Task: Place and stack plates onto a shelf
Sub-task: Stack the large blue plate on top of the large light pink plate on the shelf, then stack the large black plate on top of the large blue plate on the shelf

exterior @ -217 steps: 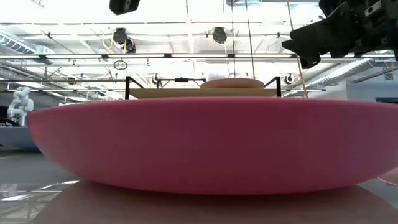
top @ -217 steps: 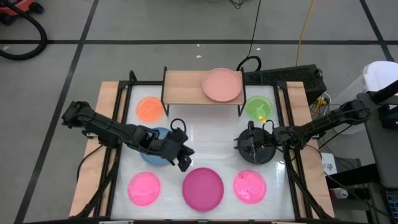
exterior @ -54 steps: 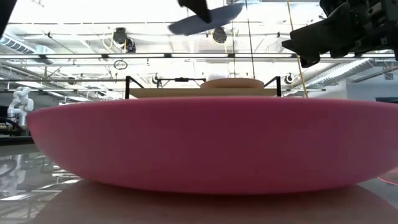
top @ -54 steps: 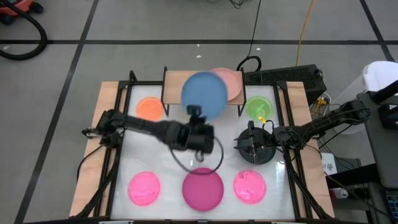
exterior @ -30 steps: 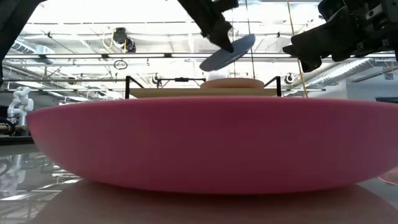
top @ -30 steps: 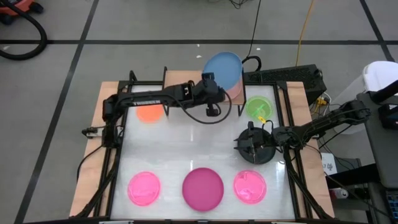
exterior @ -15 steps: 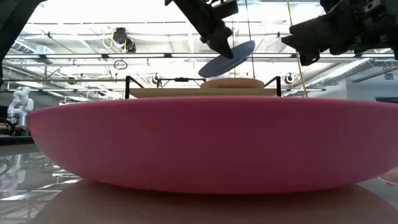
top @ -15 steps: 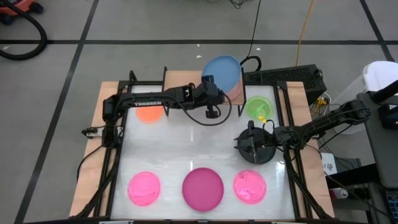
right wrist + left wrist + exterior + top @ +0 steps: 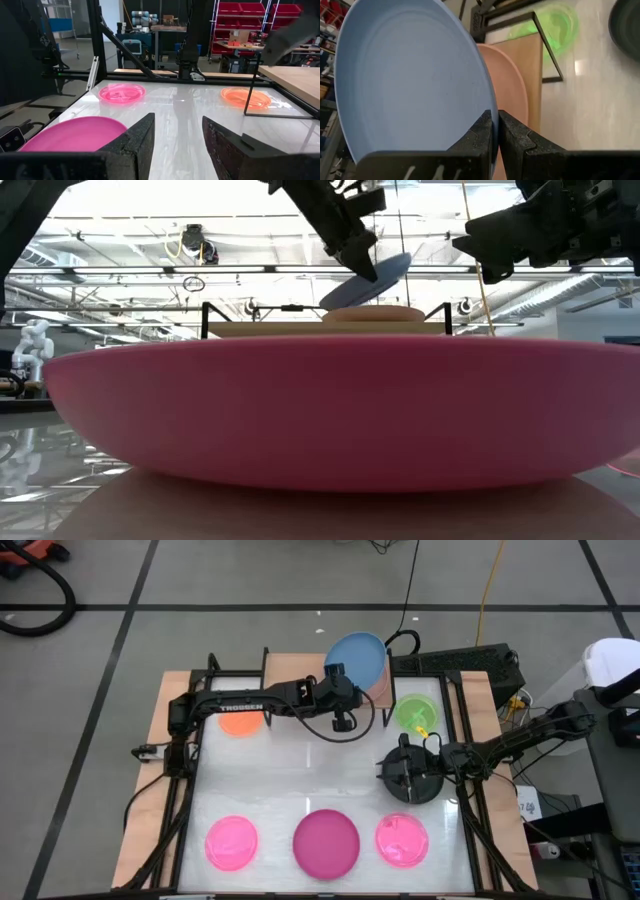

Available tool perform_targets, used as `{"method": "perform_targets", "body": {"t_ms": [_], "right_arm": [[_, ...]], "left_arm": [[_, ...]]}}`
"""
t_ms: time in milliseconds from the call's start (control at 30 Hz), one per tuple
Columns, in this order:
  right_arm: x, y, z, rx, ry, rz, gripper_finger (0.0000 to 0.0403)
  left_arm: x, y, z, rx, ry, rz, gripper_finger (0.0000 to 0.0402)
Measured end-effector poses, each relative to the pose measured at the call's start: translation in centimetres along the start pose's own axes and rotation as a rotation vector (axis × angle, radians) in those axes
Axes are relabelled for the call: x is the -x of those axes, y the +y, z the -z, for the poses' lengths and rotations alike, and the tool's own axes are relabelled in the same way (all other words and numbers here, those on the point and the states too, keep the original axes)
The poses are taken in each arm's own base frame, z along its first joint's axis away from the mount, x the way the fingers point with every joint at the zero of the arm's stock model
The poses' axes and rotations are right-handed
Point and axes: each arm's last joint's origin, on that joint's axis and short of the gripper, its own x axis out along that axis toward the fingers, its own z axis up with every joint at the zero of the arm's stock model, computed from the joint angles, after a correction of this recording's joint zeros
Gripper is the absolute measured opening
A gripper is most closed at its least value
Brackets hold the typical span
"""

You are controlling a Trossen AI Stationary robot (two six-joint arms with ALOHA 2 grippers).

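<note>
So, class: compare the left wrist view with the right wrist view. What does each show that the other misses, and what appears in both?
Only the left wrist view shows the left gripper shut on the blue plate, tilted over the salmon plate, plus the green plate. Only the right wrist view shows the open right gripper, the magenta plate, a hot-pink plate and the orange plate. Both show the wooden shelf and white tabletop.

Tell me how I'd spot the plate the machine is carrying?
Find the small wooden shelf at the table's far edge. Above its right end, the left claw pinches a tilted blue plate over a salmon plate. It's the only blue one.
</note>
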Motion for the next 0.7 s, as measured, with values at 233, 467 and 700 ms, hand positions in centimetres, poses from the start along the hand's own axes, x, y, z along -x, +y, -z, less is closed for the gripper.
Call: {"method": "perform_targets", "body": {"t_ms": [233,467,700], "right_arm": [[0.0,0.0,0.0,0.001,0.003,0.001,0.0146],[0.0,0.0,0.0,0.001,0.004,0.001,0.0146],[0.0,0.0,0.1,0.002,0.009,0.001,0.0146]], "left_arm": [[-0.7,-0.4,0.2,-0.017,0.016,-0.001,0.0046],[-0.7,-0.4,0.2,-0.013,0.015,-0.004,0.0087],[0.4,-0.8,-0.1,-0.049,0.036,-0.028,0.0088]]}}
